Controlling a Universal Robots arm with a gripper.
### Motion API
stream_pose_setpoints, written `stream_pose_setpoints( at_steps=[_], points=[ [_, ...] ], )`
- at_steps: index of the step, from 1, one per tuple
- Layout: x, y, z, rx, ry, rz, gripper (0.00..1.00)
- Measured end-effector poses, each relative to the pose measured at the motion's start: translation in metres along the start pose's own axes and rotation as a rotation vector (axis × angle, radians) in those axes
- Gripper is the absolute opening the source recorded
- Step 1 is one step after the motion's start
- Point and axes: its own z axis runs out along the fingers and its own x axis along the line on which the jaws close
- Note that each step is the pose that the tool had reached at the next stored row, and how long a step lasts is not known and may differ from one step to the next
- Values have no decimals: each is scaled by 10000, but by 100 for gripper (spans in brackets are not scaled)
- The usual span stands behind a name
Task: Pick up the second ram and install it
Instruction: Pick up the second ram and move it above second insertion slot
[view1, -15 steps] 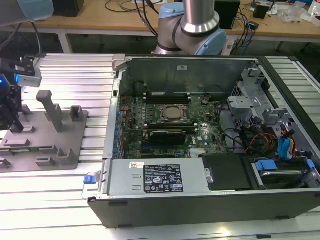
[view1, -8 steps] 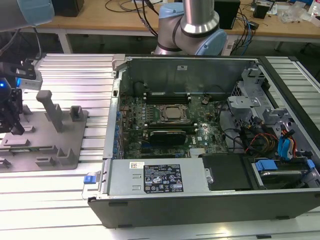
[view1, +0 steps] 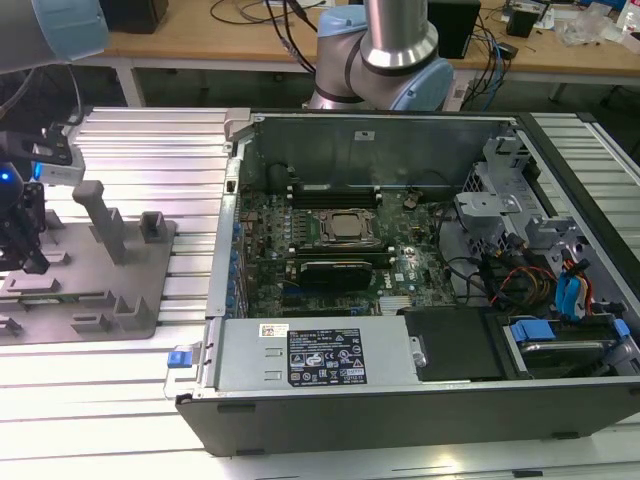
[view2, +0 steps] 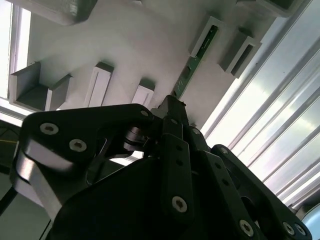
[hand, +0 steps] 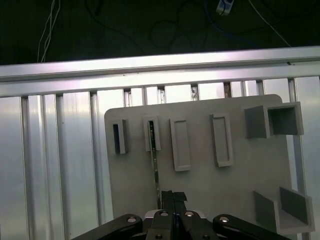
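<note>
The second ram (hand: 155, 165) is a thin dark-green stick standing on edge in the grey fixture plate (hand: 200, 185), one end in a small slot. In the second wrist view the second ram (view2: 194, 62) runs straight towards my fingertips. My gripper (hand: 173, 196) sits low over the plate with its fingers pressed together, tips a few centimetres above the stick's near end. They do not clamp it. In the exterior view my gripper (view1: 35, 262) is at the far left, above the fixture plate (view1: 90, 262).
An open computer case (view1: 232, 180) lies to the exterior view's right of the plate, its motherboard (view1: 340, 265) exposed. A power supply (view1: 310, 355) fills its front left part. Grey posts (view1: 105, 220) stand on the plate. The arm's base (view1: 390, 50) is behind the case, on a ribbed aluminium table (view1: 150, 150).
</note>
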Motion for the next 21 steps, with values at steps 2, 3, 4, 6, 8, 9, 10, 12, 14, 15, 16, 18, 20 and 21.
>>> stream_pose_setpoints(
  at_steps=[2,3,4,6,8,9,10,12,14,15,16,18,20,21],
  points=[
    [5,6,19,-3,3,-31,8],
    [9,8,32,-3,4,-48,8],
    [17,7,51,-3,4,-68,8],
    [60,9,79,-3,4,-108,8],
    [71,9,96,-2,4,-128,8],
    [77,10,106,-4,5,-142,8],
    [81,9,111,-5,6,-150,8],
    [92,9,126,-5,7,-172,8],
    [93,10,131,-8,10,-188,8],
    [93,10,131,-8,10,-191,8],
    [94,9,131,-7,10,-193,8],
    [94,9,134,-5,8,-194,8],
    [99,10,145,-3,7,-197,8],
    [100,11,149,-4,7,-198,8]
  ],
)
